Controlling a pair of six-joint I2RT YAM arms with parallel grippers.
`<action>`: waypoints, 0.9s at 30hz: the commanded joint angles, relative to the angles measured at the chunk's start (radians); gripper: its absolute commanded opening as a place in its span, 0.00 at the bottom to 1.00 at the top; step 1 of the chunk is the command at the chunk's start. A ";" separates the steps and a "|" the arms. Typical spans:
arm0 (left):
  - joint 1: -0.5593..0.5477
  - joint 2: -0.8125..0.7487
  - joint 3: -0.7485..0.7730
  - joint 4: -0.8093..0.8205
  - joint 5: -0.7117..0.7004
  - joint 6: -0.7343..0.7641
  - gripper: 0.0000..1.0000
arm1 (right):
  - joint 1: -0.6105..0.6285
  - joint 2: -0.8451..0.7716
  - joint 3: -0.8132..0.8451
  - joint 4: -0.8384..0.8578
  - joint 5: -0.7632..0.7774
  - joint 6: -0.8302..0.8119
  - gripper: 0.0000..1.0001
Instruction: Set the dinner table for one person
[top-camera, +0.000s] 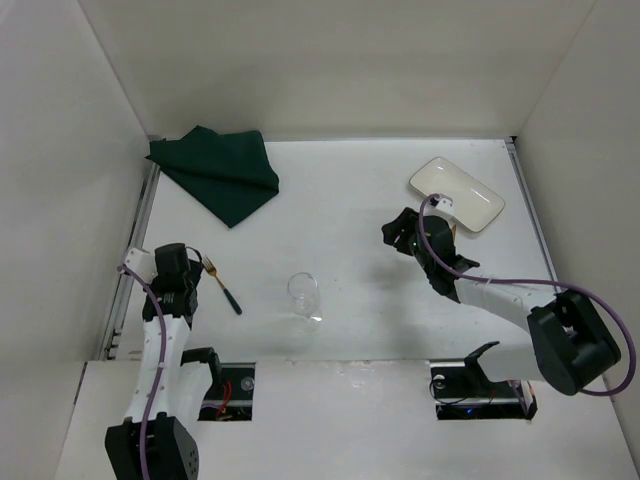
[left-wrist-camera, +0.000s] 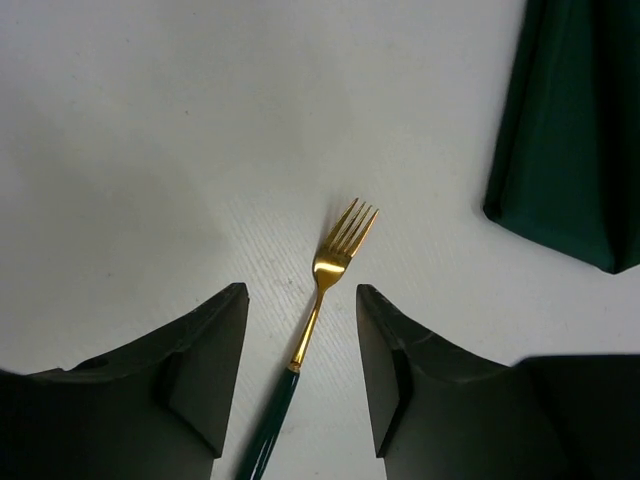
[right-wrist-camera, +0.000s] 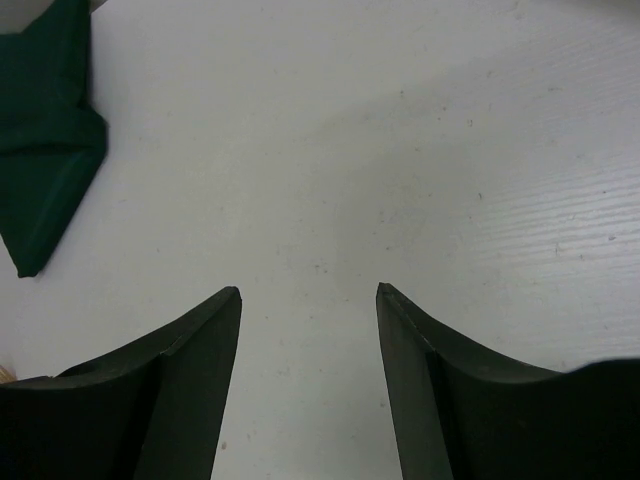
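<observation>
Looking down from overhead, the white dinner table (top-camera: 350, 190) carries a clear glass (top-camera: 304, 297) nearest, between the arms, a fork (top-camera: 222, 285) at left, then a white rectangular plate (top-camera: 457, 193) far right and a folded green cloth (top-camera: 222, 170) far left; glass and plate show only there. The left wrist view reveals the fork's gold tines and dark green handle lying between the left fingers (left-wrist-camera: 205, 360), which stand apart. The right fingers (right-wrist-camera: 200, 380), likewise spread, frame only bare table.

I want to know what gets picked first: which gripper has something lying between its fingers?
The left gripper: a gold fork with a dark green handle lies between its open fingers, not gripped. The right gripper, also open, frames only bare table.
</observation>
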 joint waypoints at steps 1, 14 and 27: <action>-0.003 0.007 0.006 0.028 0.021 0.030 0.46 | 0.002 0.007 0.017 0.064 -0.030 0.005 0.62; -0.127 0.264 0.118 0.289 -0.027 0.004 0.48 | 0.002 0.016 0.018 0.069 -0.048 0.005 0.38; -0.320 0.867 0.658 0.352 -0.116 0.186 0.48 | 0.002 0.031 0.026 0.064 -0.067 0.014 0.31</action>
